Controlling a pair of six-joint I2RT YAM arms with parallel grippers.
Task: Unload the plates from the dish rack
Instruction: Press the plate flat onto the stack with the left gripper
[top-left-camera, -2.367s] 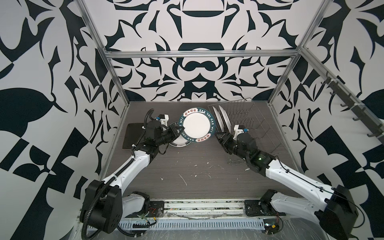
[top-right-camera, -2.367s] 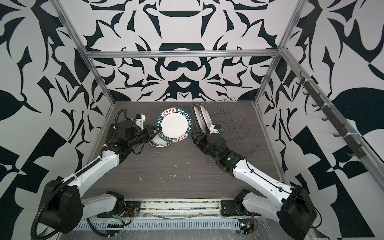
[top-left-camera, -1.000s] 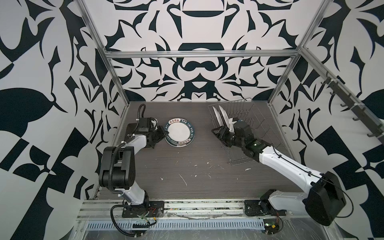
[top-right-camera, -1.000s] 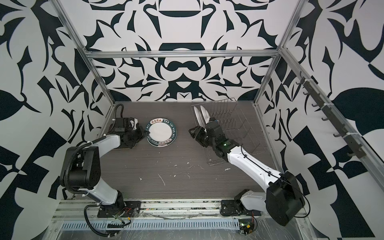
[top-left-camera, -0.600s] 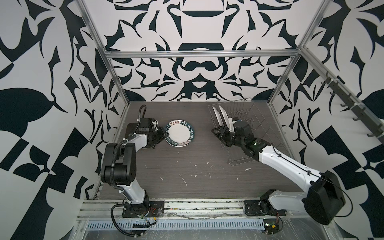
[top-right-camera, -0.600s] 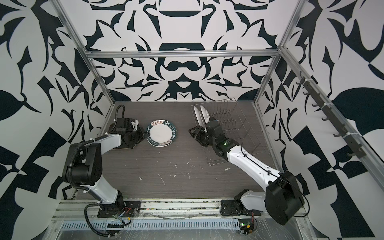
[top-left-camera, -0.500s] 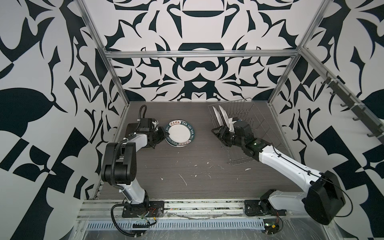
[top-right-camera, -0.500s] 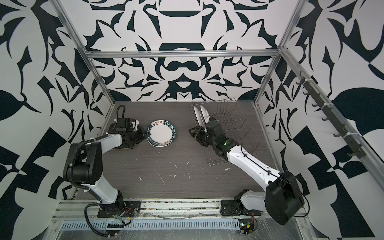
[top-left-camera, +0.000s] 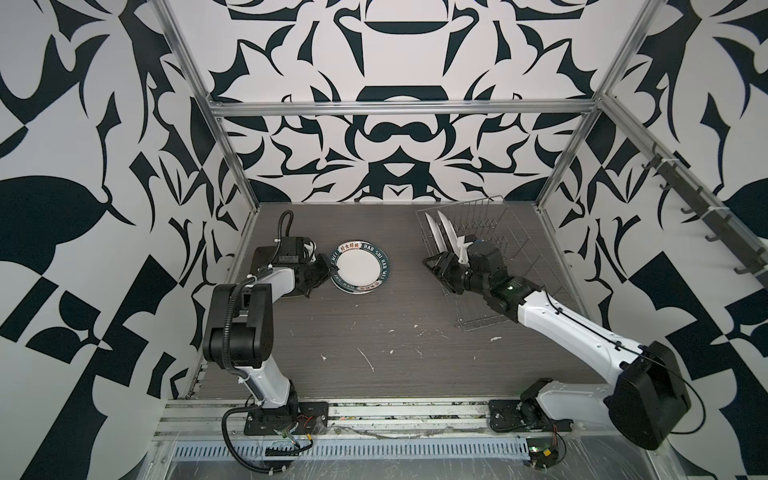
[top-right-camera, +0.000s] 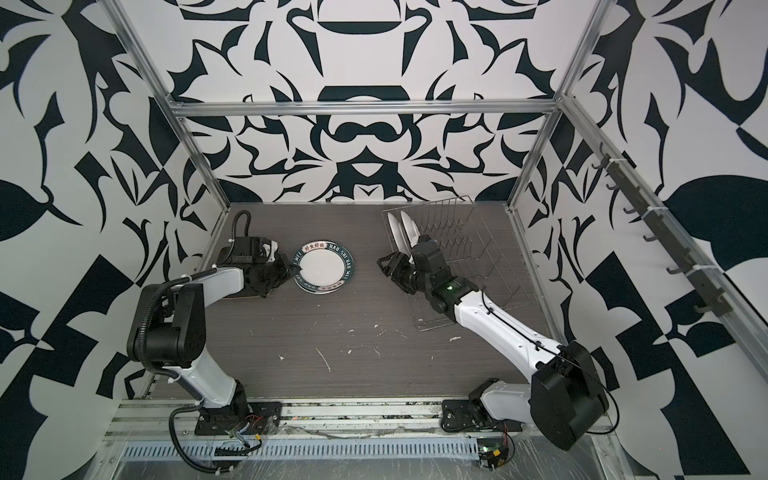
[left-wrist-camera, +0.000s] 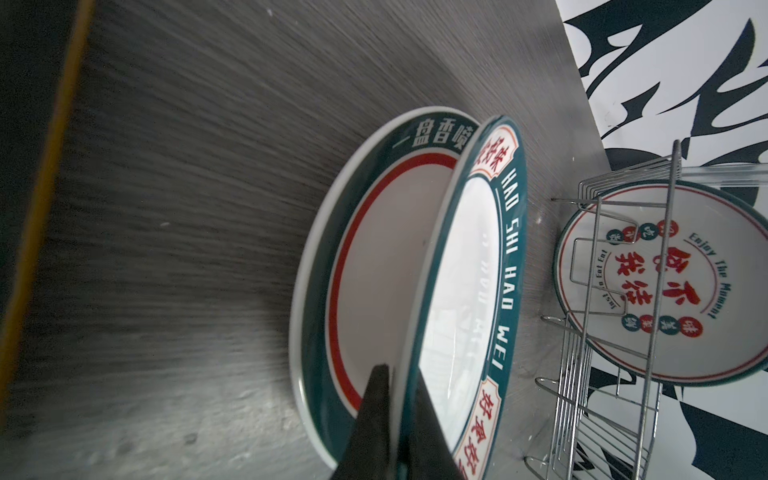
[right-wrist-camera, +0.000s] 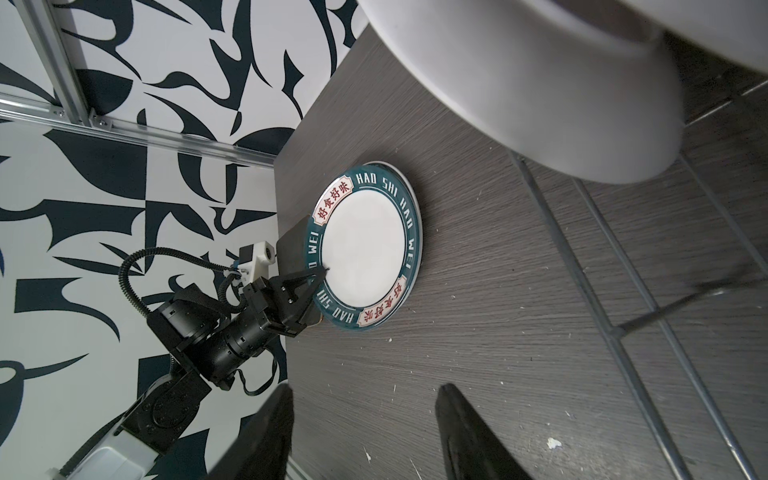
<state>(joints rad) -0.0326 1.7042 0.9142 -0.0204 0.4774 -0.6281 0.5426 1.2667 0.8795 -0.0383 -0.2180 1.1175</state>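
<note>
- A robotics lab test cell.
- Silver aluminium frame bars (top-left-camera: 399, 109) box in black-and-white patterned wall panels (top-left-camera: 399, 45).
- Two white-and-black robot arms (top-left-camera: 573, 332) bolted to a slotted metal rail (top-left-camera: 395, 419) beside a grey wood-grain tabletop (top-left-camera: 374, 324).

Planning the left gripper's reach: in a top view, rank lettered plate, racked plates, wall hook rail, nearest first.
1. lettered plate: rim clamped by the left gripper.
2. racked plates: upright, on the right.
3. hook rail: right wall.

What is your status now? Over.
Left gripper shut on teal-rimmed plate, tilted over second plate on table. Right gripper open, empty, by dish rack. Two plates stand in it. Nothing in the way.
</note>
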